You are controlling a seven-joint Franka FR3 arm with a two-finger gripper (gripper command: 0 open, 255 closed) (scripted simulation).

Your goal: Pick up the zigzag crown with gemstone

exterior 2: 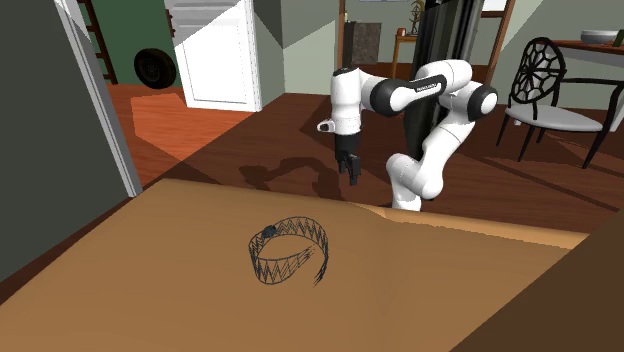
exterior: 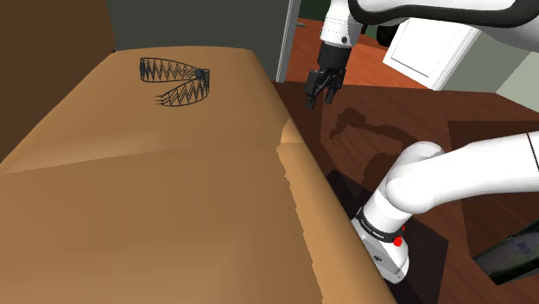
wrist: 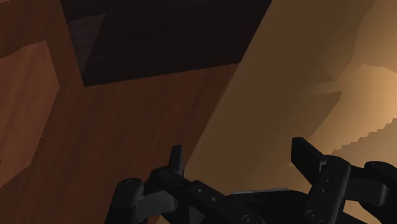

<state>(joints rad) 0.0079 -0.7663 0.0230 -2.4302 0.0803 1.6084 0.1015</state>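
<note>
Crown (exterior: 166,71) on tan tbl (exterior: 155,199), hand (exterior: 318,98) apart.

The tan desk (exterior: 155,199) is lit unevenly and warmly. Beside the desk, the arm (exterior: 449,173) and its gripper (exterior: 320,104) throw a dark shadow on the wooden floor (exterior: 380,129). The wrist view is dim; the desk's edge looks jagged.

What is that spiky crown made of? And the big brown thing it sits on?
The crown looks like thin dark wire, maybe metal: you can see right through its zigzag lattice. Its small gemstone is dark and dull, and its material is unclear. The brown surface is matte tan with no grain showing, so it may be cardboard or plain wood. I cannot tell which.
</note>
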